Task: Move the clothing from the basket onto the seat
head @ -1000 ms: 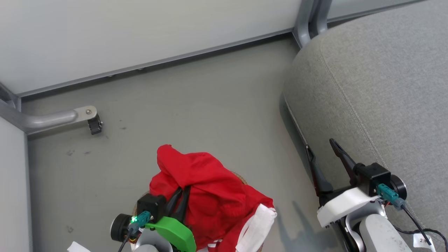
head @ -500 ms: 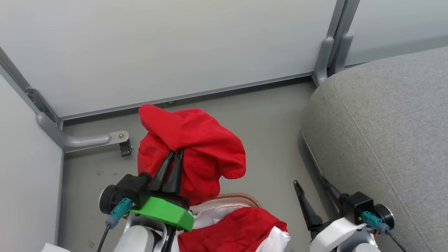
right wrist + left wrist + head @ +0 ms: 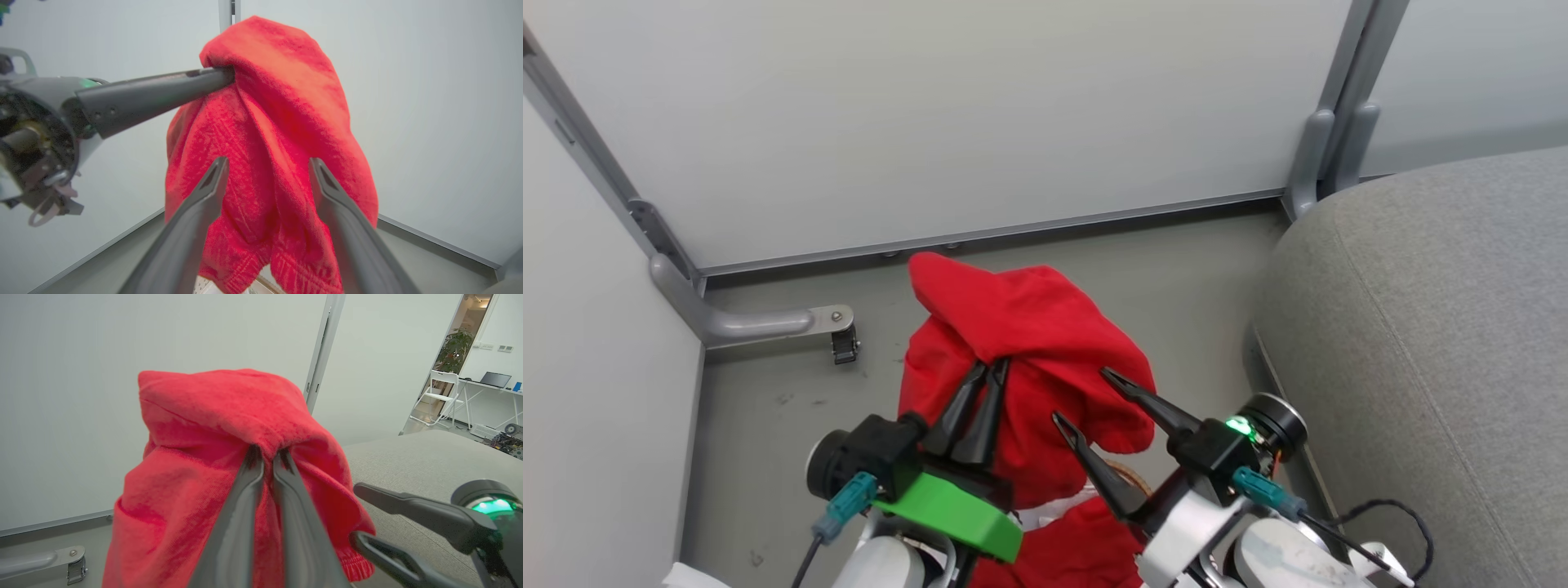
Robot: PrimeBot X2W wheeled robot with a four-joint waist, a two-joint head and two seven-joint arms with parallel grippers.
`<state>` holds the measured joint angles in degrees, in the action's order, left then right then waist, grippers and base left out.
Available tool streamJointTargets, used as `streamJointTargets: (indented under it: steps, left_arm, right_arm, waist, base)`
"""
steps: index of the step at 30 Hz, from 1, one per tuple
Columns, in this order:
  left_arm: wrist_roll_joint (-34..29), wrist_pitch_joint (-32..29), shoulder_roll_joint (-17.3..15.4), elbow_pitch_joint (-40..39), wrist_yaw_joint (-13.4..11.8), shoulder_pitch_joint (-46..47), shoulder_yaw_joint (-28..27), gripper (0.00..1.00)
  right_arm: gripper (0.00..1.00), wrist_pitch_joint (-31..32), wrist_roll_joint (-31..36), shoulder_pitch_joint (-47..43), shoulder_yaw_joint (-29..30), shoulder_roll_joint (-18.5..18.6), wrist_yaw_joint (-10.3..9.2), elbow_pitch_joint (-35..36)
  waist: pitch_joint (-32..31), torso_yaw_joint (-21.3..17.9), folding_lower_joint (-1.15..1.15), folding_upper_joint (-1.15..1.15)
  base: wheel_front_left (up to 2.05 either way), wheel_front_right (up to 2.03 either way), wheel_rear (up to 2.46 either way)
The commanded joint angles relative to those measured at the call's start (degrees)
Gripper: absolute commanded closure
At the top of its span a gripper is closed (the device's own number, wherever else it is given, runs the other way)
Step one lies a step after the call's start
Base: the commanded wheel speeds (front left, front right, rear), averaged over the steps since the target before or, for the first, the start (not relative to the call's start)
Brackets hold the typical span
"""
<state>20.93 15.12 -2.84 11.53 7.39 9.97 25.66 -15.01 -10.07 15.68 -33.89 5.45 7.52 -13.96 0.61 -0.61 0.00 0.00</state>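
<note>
My left gripper [image 3: 990,367] is shut on the plain red garment [image 3: 1029,327], pinching a fold near its top; the cloth hangs off the fingers above the floor. In the left wrist view the left gripper [image 3: 266,451] bites into the garment [image 3: 212,416]. My right gripper [image 3: 1082,394] stands open just right of the hanging cloth; in its wrist view the right gripper [image 3: 269,161] points at the garment [image 3: 286,102], not touching. A strip of the basket's brown rim [image 3: 1131,474] shows below, with the second red garment [image 3: 1078,547] in it. The grey seat [image 3: 1421,327] lies to the right.
Pale wall panels close off the back and left. A metal floor bracket with a latch [image 3: 760,322] juts out at the left, and a grey post [image 3: 1327,155] stands by the seat's corner. A white folding chair [image 3: 441,396] is far off.
The head camera has tilted up. My left gripper has lifted the plain red garment out of the basket. My right gripper has swung left from beside the seat to the cloth.
</note>
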Motion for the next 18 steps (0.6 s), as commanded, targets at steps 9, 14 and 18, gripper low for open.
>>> streamJointTargets:
  steps: [9,14,18]
  left_arm:
    - [2.53,0.05,-0.12,-0.26,0.14,0.88,6.04,1.00]
    - [1.74,0.05,-0.13,-0.23,0.14,0.73,5.82,1.00]
    - [1.62,0.05,-0.12,-0.17,0.06,-0.87,3.11,0.00]
  right_arm:
    - [0.62,-0.26,-0.38,4.70,-2.22,-1.86,-0.06,-6.60]
    - [1.00,-0.27,-2.47,4.82,-1.13,-2.25,-0.07,-7.47]
    - [1.00,-0.26,-2.93,3.11,0.71,-2.18,-0.07,-6.50]
  waist:
    - [0.53,3.43,0.00,0.00]
    - [0.69,2.84,0.00,0.00]
    - [0.91,-0.55,0.00,0.00]
  base:
    - [0.00,0.00,0.00]
    - [0.00,0.00,0.00]
    - [0.00,0.00,0.00]
